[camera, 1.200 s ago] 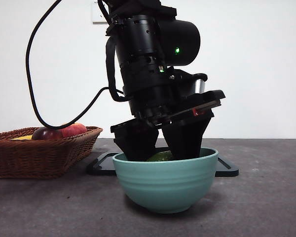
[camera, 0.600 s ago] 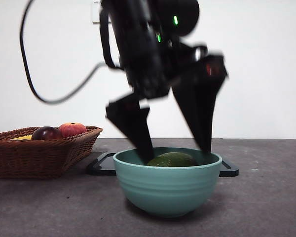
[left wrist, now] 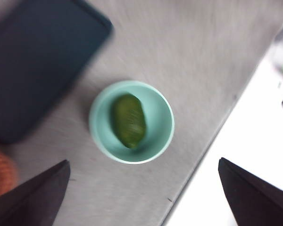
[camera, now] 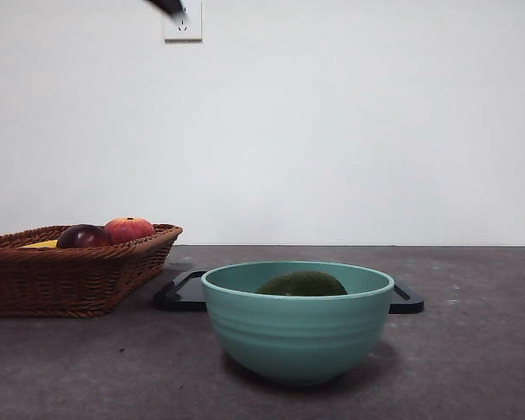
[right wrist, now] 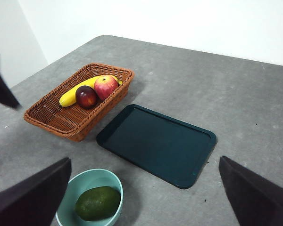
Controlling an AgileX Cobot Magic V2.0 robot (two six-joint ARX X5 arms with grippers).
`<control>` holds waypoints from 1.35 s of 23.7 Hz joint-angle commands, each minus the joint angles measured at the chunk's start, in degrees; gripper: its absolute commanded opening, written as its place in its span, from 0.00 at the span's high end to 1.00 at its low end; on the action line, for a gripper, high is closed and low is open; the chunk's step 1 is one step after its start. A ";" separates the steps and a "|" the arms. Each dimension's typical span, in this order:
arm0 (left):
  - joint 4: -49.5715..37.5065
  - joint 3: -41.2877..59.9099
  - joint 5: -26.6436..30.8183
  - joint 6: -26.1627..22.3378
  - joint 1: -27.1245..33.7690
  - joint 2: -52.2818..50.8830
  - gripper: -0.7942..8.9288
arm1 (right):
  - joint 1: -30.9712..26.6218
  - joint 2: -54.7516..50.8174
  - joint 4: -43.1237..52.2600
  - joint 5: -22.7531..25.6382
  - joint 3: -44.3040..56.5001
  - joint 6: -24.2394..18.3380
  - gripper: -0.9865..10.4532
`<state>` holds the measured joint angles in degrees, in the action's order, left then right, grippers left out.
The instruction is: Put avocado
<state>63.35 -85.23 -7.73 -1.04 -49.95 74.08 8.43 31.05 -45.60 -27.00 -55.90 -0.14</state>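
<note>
Gone from the front view is the big dark arm that stood over the bowl half a second ago; only a black tip shows at the top edge. Left behind, the dark green, dull-skinned avocado [camera: 302, 283] lies on its side inside the pale teal ceramic bowl [camera: 296, 337], free of any grip.

High above it hangs the left claw [left wrist: 144, 195], jaws spread wide and empty, looking down at a slant on the fruit. The right claw [right wrist: 144, 195] waits further off, likewise released and holding nothing.

Just behind the bowl lies the flat black rectangular tray [right wrist: 156, 143], bare. Beside it sits the brown wicker basket [right wrist: 52, 120] with a yellow banana [right wrist: 80, 89], a red-orange apple [right wrist: 105, 85] and a dark maroon round fruit [right wrist: 86, 96], all on the grey tabletop [right wrist: 254, 99].

Judging by this, the placing looks finished; only the arm's retreat remains.
</note>
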 commanded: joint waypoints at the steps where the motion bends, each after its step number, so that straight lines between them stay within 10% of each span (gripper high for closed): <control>1: -0.11 -0.81 0.31 -1.38 1.11 -6.71 0.41 | 0.17 0.28 0.44 -0.07 -0.79 1.73 0.47; 14: 1.46 16.72 6.91 4.09 4.98 -48.19 0.41 | 0.20 0.98 -4.59 -0.22 -0.79 6.75 0.47; 22: 3.93 17.51 6.91 4.31 4.96 -53.59 0.41 | 8.46 12.52 -1.66 -2.21 -0.79 13.66 0.47; 32: 4.44 17.51 6.91 4.33 4.98 -53.59 0.41 | 24.70 31.93 0.57 12.46 -1.97 15.96 0.47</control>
<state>68.01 -67.11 -1.17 2.70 -44.64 20.49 32.05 60.95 -45.60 -15.51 -56.45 14.50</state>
